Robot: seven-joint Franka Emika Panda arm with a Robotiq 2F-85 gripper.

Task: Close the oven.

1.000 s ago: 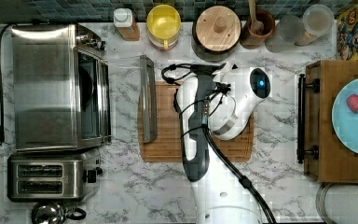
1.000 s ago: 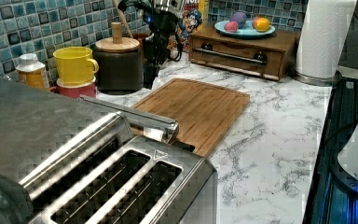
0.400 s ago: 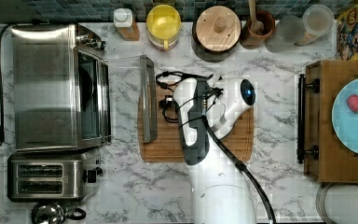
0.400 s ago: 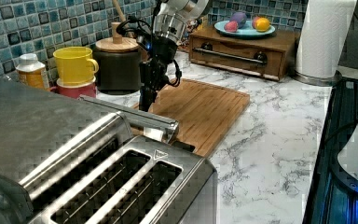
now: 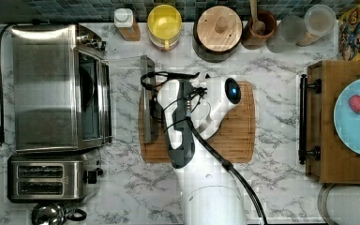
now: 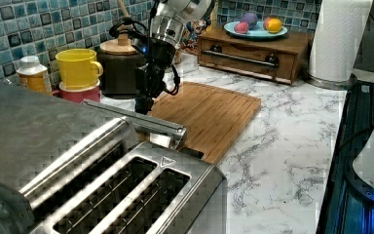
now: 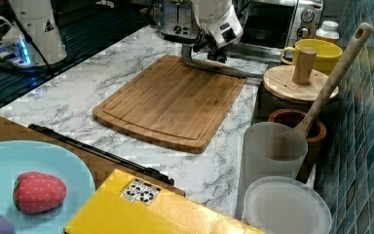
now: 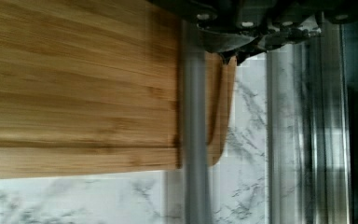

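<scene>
In the top view, the oven [image 5: 56,89] sits at the table's [image 5: 281,187] back left corner, its door [image 5: 126,98] lying open and flat. The toaster [image 5: 51,177] stands just beside it. The hand [image 5: 155,101] hangs over the door's bar handle [image 5: 149,98], at the cutting board's [image 5: 236,140] left edge; its fingers are nearly closed.

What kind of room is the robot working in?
Most likely a kitchen counter. There is a steel oven with its glass door hanging open, a two-slot toaster next to it, a wooden cutting board on the marble worktop, and a blue tiled wall behind the yellow mug.
</scene>
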